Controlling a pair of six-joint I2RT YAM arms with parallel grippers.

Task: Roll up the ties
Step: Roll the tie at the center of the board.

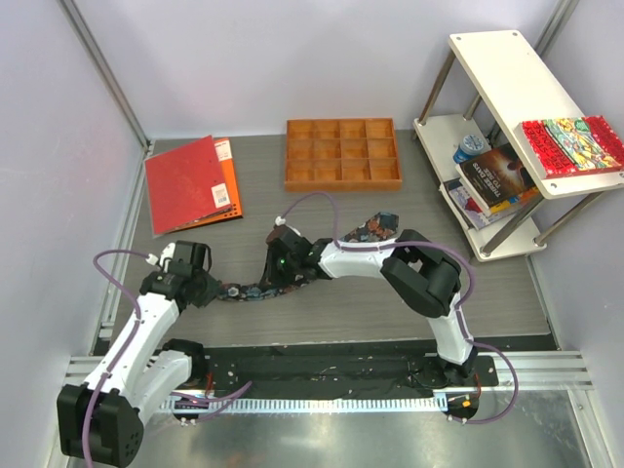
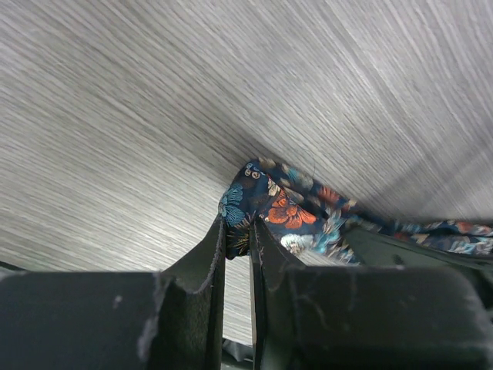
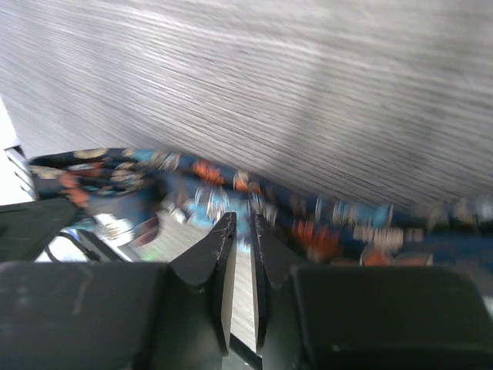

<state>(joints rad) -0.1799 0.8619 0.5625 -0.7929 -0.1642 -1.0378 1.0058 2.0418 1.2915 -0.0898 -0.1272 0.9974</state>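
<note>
The tie (image 1: 249, 291), dark navy with orange, teal and white flowers, lies across the grey table from my left gripper toward the middle. Its wide end (image 1: 375, 227) shows behind the right arm. My left gripper (image 1: 213, 288) sits at the tie's left end. In the left wrist view that gripper (image 2: 237, 225) is shut on a folded end of the tie (image 2: 289, 212). My right gripper (image 1: 276, 265) is down on the tie's middle stretch. The right wrist view is blurred; there the gripper (image 3: 243, 220) stands nearly shut with the tie (image 3: 316, 231) just beyond its tips, not yet held.
A red folder on an orange one (image 1: 190, 183) lies at the back left. A wooden compartment tray (image 1: 342, 153) stands at the back centre. A white shelf unit (image 1: 517, 107) at the right holds books, with a red patterned book (image 1: 570, 144) on its upper shelf.
</note>
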